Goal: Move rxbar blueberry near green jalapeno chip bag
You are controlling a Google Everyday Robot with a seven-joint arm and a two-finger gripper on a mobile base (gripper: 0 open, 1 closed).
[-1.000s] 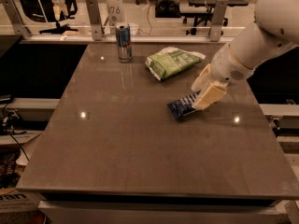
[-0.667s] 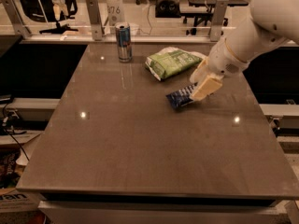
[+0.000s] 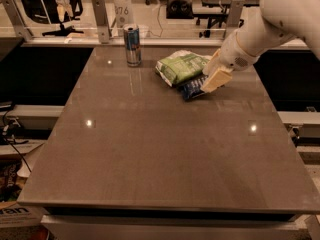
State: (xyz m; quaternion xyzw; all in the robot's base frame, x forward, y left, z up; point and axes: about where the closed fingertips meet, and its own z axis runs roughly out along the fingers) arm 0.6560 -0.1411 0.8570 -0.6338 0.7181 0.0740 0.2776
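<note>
The rxbar blueberry, a small dark navy wrapper, lies at the back right of the table, touching the front right edge of the green jalapeno chip bag, a puffy light green and white bag. My gripper, with cream fingers on a white arm coming from the upper right, sits over the bar's right end and hides part of it.
A silver-blue can stands upright at the back of the brown table, left of the chip bag. Metal railing posts and office chairs lie beyond the far edge. The table's right edge is close to my arm.
My gripper has moved the bar up and away toward the chip bag; the bar now lies against the bag's front right edge.
</note>
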